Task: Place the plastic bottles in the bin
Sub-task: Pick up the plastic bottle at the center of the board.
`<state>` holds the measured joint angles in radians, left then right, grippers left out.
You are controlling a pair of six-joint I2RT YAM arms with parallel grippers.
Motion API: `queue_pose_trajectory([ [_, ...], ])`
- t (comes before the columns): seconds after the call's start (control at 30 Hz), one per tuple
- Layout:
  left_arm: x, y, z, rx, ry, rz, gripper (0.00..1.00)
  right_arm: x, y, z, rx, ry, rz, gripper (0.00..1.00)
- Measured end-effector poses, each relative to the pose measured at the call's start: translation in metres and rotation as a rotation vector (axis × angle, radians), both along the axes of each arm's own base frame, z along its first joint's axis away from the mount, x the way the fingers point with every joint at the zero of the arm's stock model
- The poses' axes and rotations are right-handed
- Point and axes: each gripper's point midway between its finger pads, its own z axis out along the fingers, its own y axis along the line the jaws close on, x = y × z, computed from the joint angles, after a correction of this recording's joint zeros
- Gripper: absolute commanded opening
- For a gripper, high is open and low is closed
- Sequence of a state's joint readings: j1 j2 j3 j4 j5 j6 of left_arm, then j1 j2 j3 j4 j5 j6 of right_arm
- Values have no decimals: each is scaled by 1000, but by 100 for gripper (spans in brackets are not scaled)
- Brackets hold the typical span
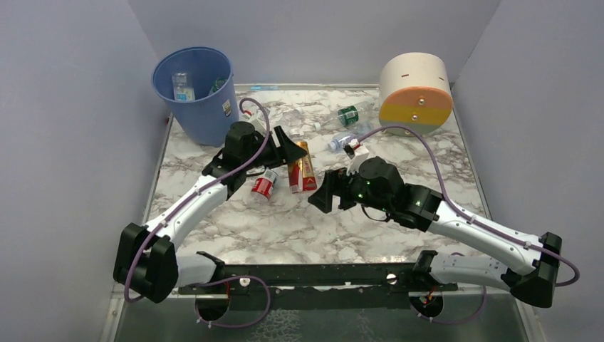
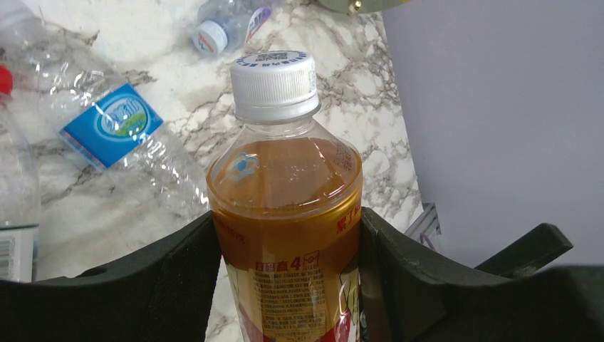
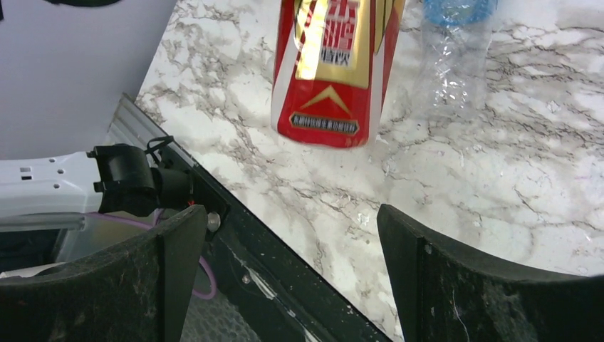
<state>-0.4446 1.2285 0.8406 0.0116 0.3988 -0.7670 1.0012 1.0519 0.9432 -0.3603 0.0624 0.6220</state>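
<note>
My left gripper (image 2: 286, 292) is shut on an amber bottle (image 2: 285, 206) with a white cap and a red and gold label, its body pressed between both fingers. In the top view that gripper (image 1: 288, 147) holds the amber bottle (image 1: 302, 169) at the table's middle, right of the blue bin (image 1: 206, 117). Two bottles (image 1: 183, 87) lie inside the bin. My right gripper (image 1: 324, 197) stands open and empty just right of the amber bottle. The right wrist view shows the right gripper (image 3: 292, 271) over the table's near edge, with the amber bottle's red end (image 3: 327, 71) ahead.
A small red-labelled bottle (image 1: 265, 184) lies left of the amber one. A green-labelled bottle (image 1: 349, 115) and a blue-capped one (image 1: 340, 141) lie further back. A clear blue-labelled bottle (image 2: 114, 128) lies beside my left gripper. The cream, orange and yellow drum (image 1: 417, 92) stands at back right.
</note>
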Motion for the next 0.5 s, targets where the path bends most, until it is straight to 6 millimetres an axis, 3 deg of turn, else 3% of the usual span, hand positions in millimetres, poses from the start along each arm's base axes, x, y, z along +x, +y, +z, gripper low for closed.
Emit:
queue_pose_trajectory([
  [0.23,38,0,25,12,-61,25,57,-5,-13,-9,-20,13,-20,92],
  [0.5,90,27,64,1,-133,98,57,-9,-19,-23,-51,38,-26,92],
])
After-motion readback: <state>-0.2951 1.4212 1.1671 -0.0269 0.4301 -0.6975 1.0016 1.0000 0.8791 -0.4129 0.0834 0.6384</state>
